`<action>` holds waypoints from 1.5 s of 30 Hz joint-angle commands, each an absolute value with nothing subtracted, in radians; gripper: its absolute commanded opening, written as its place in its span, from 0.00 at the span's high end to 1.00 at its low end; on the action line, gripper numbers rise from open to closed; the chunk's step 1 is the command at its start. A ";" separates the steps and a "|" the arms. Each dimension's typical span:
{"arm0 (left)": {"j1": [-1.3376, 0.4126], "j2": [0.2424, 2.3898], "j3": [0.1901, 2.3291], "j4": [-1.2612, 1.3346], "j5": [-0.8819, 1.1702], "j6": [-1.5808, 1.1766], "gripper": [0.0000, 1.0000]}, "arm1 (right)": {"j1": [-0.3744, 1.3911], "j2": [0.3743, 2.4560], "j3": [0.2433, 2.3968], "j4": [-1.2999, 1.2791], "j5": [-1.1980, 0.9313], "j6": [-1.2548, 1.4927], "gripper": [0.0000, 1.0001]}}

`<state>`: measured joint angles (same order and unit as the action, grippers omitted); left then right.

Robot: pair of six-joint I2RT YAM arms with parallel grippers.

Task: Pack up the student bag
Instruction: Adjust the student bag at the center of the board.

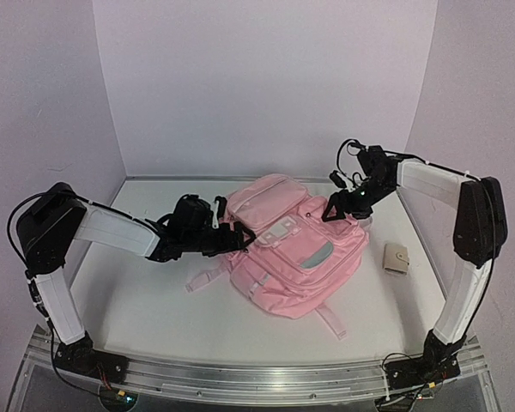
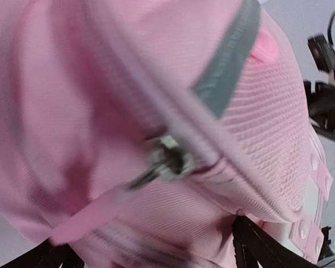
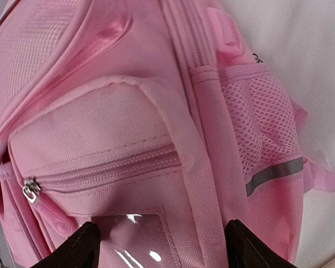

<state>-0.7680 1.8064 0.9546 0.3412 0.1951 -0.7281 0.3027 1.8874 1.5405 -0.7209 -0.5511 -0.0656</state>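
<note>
The pink backpack (image 1: pixel 292 257) lay front side up on the white table (image 1: pixel 154 318), near its middle and set at a slant, one end toward the back wall. Two pale straps (image 1: pixel 204 279) trailed out from its near end. It looked soft and partly filled. Its front pocket (image 3: pixel 100 134) was zipped shut, the metal zip pull (image 3: pixel 29 190) at the end of its track. A mesh side pocket (image 3: pixel 262 123) carried a grey strip (image 3: pixel 273 174), and a white patch (image 1: pixel 279 232) sat on the front.
</note>
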 commanded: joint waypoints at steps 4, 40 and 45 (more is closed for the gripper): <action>-0.909 1.663 0.950 0.324 0.152 -0.670 0.13 | 0.349 2.042 1.695 -0.702 -0.751 -0.045 0.30; -1.166 1.928 1.762 -0.595 -0.328 -0.178 0.11 | 0.313 1.450 1.200 -0.785 -0.780 0.013 0.16; -1.192 2.062 1.919 -0.728 -0.428 -0.139 0.31 | 0.315 1.498 1.195 -0.785 -0.843 0.026 0.23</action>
